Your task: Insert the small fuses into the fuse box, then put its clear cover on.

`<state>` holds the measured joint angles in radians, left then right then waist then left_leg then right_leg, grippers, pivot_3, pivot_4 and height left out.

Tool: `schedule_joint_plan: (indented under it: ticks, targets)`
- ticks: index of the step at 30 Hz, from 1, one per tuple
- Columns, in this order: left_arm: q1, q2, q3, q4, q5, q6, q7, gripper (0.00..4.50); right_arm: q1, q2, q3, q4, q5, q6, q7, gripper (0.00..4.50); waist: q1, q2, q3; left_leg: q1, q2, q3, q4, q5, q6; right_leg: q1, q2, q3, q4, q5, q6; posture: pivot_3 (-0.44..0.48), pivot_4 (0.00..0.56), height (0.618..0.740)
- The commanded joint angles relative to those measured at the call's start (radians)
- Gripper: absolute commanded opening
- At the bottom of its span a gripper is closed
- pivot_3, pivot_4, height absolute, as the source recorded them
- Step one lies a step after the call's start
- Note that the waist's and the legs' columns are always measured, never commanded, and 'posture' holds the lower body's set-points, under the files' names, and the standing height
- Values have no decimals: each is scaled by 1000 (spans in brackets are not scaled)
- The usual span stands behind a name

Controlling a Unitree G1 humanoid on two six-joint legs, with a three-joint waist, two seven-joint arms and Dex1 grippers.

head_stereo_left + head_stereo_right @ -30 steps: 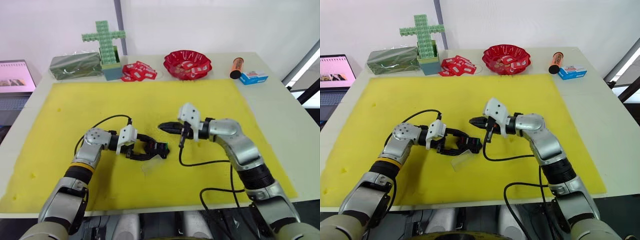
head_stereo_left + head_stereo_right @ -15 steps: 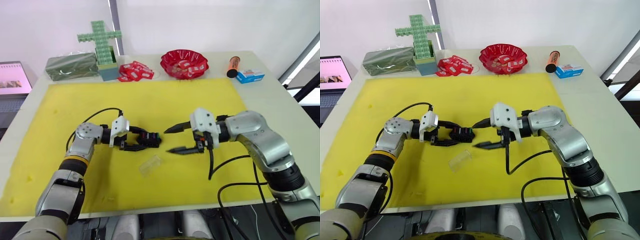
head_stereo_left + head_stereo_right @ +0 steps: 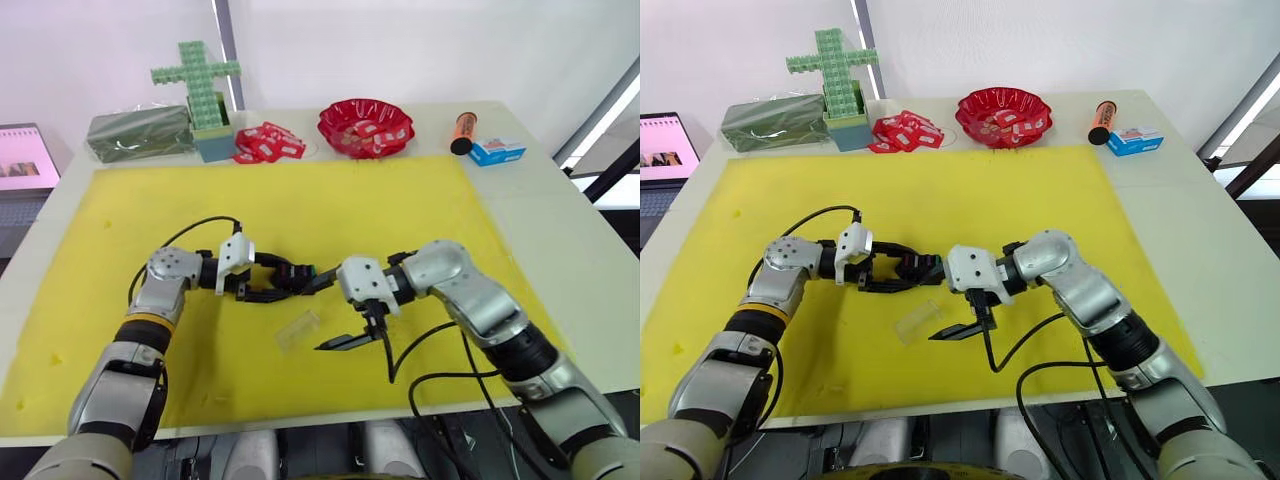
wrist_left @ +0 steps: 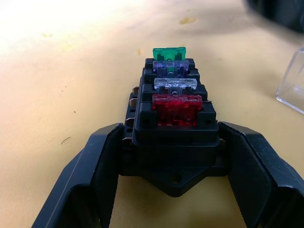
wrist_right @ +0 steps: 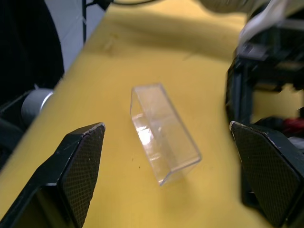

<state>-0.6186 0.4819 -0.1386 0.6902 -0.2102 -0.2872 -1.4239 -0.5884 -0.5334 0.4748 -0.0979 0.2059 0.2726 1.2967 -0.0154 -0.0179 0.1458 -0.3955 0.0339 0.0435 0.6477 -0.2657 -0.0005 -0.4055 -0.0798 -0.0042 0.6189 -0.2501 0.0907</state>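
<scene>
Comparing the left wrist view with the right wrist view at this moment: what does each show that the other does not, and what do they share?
Left wrist view alone: the four small fuses seated in a row in the fuse box, green, purple, pale, red, with the left claw closed on the box's sides.

Right wrist view alone: the whole clear cover lying on its side, and the right claw open around it, not touching.

Shared: the yellow mat, and the cover, which is just a corner in the left wrist view.

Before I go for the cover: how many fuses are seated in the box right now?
4. In the fuse box, held by the left gripper, they sit in one row: red fuse nearest the gripper, then pale grey fuse, purple fuse, and green fuse farthest.
</scene>
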Motion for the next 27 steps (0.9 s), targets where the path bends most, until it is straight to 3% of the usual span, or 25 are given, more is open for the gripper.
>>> schedule_joint_plan:
  ticks: [1,9,13,20,21,27]
  targets:
    - [22,33,13,-7,17,19,12,2807,-32,38,9,18,-24,-33,-8,4486,-2,0,0,0,0,0,0,0,0,0,0,0,0,0,0,0,150,740]
    - [29,35,12,-28,20,30,19,2807,-20,71,47,66,-78,-69,-5,4486,-2,0,0,0,0,0,0,0,0,0,0,0,1,0,0,0,150,740]
    - [28,29,9,-32,21,30,22,2807,-22,75,61,86,-95,-80,1,3591,-2,0,0,0,0,1,0,0,0,0,0,0,1,0,0,0,150,740]
    - [19,28,8,-20,26,22,24,2807,-4,58,49,75,-105,-93,7,1000,-1,0,0,0,0,1,0,0,0,0,0,0,1,0,0,0,150,740]
    - [19,28,7,-19,27,21,25,2807,2,51,42,65,-103,-92,5,838,-1,0,0,0,0,1,0,0,0,0,0,0,1,0,0,0,150,740]
    - [25,30,10,-20,26,17,28,2807,56,-1,-42,-39,-76,-61,-51,852,0,0,0,0,0,1,0,0,0,0,0,0,1,0,0,0,150,740]
